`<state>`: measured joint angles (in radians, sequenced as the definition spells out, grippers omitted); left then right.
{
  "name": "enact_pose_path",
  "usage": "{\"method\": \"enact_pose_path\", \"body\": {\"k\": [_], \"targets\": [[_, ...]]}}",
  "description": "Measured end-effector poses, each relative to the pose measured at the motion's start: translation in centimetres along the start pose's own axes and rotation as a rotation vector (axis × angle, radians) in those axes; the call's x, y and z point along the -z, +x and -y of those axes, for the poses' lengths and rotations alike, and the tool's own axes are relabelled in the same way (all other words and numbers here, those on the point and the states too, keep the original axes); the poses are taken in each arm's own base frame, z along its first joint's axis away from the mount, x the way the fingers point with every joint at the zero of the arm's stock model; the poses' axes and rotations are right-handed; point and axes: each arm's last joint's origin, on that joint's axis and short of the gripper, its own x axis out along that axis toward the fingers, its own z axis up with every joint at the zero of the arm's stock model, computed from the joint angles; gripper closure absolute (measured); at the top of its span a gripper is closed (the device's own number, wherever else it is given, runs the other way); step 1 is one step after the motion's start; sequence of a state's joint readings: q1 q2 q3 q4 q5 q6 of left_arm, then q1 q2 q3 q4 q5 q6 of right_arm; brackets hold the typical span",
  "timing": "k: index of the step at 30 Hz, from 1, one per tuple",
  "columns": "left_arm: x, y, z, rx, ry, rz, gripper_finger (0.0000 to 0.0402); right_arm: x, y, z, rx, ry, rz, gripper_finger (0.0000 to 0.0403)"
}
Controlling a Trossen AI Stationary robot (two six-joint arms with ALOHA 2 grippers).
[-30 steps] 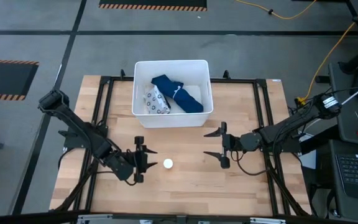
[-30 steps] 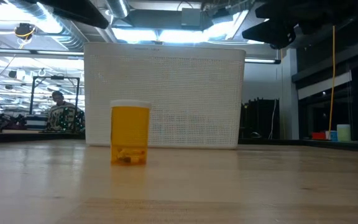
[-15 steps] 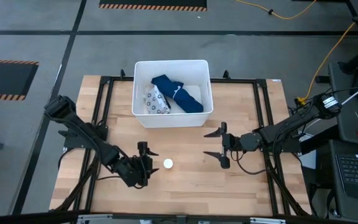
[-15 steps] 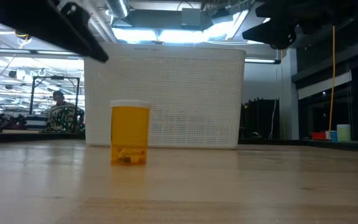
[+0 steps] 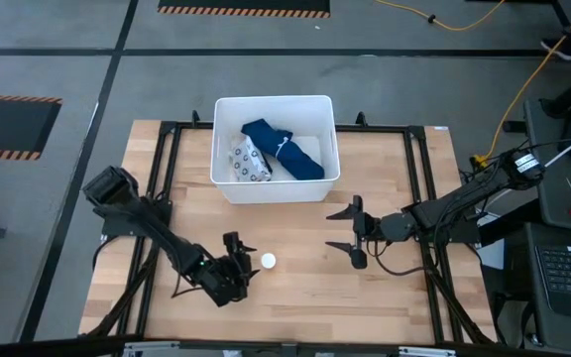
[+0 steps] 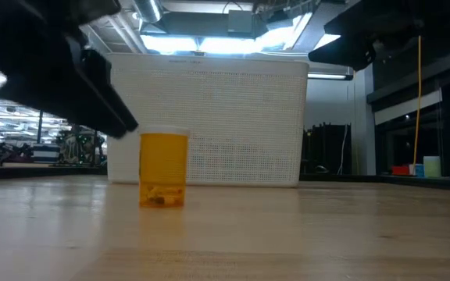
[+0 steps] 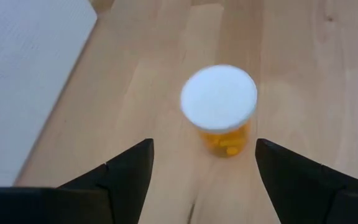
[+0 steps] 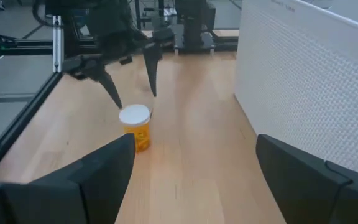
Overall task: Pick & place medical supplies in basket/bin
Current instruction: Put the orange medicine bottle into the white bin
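Observation:
A small amber bottle with a round white cap (image 5: 267, 261) stands upright on the wooden table; it also shows in the low view (image 6: 163, 168), the left wrist view (image 7: 219, 106) and the right wrist view (image 8: 135, 127). My left gripper (image 5: 250, 263) is open just left of the bottle, its fingers (image 7: 129, 168) short of it on either side, touching nothing. The white tub (image 5: 224, 183) at the far middle holds the dark-blue cloth bundle (image 5: 285, 151) and the patterned packet (image 5: 250, 161). My right gripper (image 5: 331, 230) is open and empty, right of the bottle.
A black metal frame (image 5: 171, 129) runs along the table's sides and far edge. Bare wood lies between the bottle and my right gripper and along the near edge. The tub's wall (image 6: 209, 117) stands right behind the bottle in the low view.
My left gripper has come down lower; it stays open. The bottle has not moved.

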<state>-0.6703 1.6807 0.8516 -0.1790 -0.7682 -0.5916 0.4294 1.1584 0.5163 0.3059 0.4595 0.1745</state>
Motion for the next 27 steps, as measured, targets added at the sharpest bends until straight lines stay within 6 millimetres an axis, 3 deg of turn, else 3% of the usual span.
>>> {"method": "enact_pose_path", "body": {"k": [11,20,27], "targets": [[0.6,3.2,0.5,0.020,-0.081,-0.017,0.0128,0.0,0.0,0.0,0.000,-0.022,0.002,0.0068],[0.0,4.1,0.3,0.151,-0.141,0.037,0.0128,0.0,0.0,0.0,0.000,-0.022,0.000,0.0068],[-0.3,4.6,-0.3,0.138,-0.158,0.035,0.0128,0.0,0.0,0.0,0.001,-0.023,-0.001,0.0068]]}}
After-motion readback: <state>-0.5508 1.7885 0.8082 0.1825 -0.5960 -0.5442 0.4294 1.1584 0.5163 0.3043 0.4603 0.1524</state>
